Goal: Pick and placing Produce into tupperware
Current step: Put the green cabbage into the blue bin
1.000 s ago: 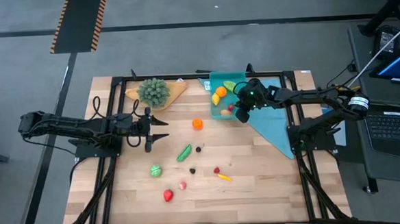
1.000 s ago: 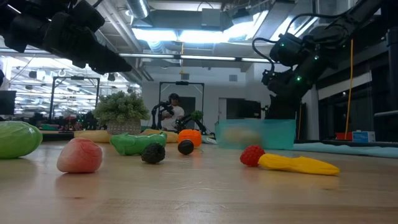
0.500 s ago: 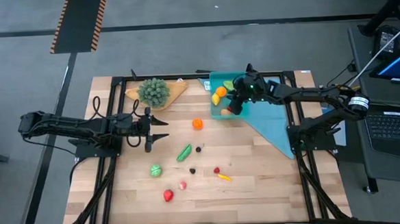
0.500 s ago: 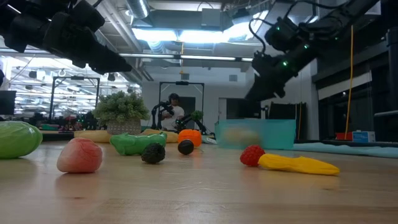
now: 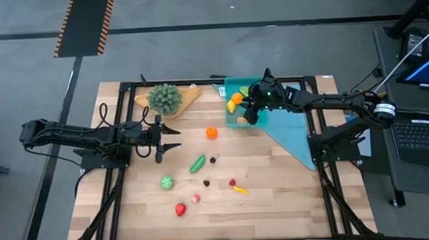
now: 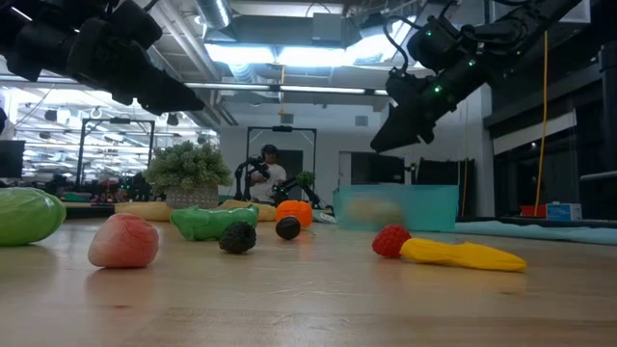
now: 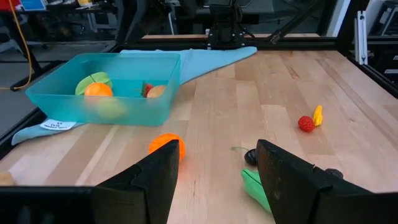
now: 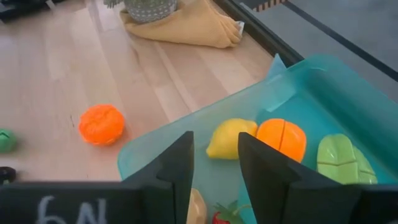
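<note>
The teal tupperware (image 5: 230,118) stands at the table's far right on a light-blue cloth. It holds a yellow lemon (image 8: 230,138), an orange piece (image 8: 281,138), a green piece (image 8: 339,160) and a red one (image 8: 221,218). My right gripper (image 8: 216,163) hovers open above the box's near-left part, slanting down, with nothing between its fingers. Loose produce lies on the wood: an orange (image 5: 211,132), a green pod (image 5: 197,163), a green ball (image 5: 167,183), a strawberry (image 5: 232,183), a yellow piece (image 5: 240,190) and a red piece (image 5: 180,208). My left gripper (image 5: 173,137) waits open at mid-left.
A bushy green plant on a tan cloth (image 5: 165,98) stands at the far left of the table. The light-blue cloth (image 5: 292,134) runs from under the box toward the right edge. Black frame rails (image 5: 198,83) border the table. A person (image 6: 268,173) sits far off in the room.
My right gripper has risen from inside the tupperware until it hangs above it, moving slightly toward the table's left edge and tipping from steeply downward to a shallower slant. Nothing hangs from it. The loose produce and my left arm have kept still.
</note>
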Action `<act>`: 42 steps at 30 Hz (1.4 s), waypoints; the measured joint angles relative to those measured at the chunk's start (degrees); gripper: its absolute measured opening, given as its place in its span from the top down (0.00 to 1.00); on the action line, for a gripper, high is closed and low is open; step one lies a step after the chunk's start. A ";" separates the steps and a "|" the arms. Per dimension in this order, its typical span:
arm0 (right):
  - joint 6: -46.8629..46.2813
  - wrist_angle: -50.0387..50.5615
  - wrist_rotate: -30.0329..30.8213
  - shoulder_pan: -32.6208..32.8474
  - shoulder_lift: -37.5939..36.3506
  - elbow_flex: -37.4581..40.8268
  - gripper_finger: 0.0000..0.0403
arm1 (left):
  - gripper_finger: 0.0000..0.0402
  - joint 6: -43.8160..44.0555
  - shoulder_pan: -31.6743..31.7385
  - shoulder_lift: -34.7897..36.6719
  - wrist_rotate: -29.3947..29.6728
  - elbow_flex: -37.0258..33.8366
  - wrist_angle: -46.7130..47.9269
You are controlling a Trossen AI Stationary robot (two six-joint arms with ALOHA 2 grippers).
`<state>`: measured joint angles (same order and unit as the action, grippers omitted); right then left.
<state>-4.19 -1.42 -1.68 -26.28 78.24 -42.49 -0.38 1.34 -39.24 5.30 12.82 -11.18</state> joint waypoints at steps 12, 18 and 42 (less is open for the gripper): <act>3.00 -0.60 0.00 1.64 0.08 0.60 0.67 | 0.49 0.24 0.01 0.00 0.00 0.00 0.00; 4.57 -1.53 0.00 2.83 0.37 0.65 0.63 | 0.49 0.26 0.00 0.00 -0.01 0.00 0.00; 1.31 -2.64 -0.08 5.19 0.42 0.69 0.12 | 0.49 1.25 -3.88 11.72 -4.23 3.90 14.33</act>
<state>-2.87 -4.05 -1.76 -21.09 78.65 -41.80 0.87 -2.53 -27.52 1.07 16.72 3.15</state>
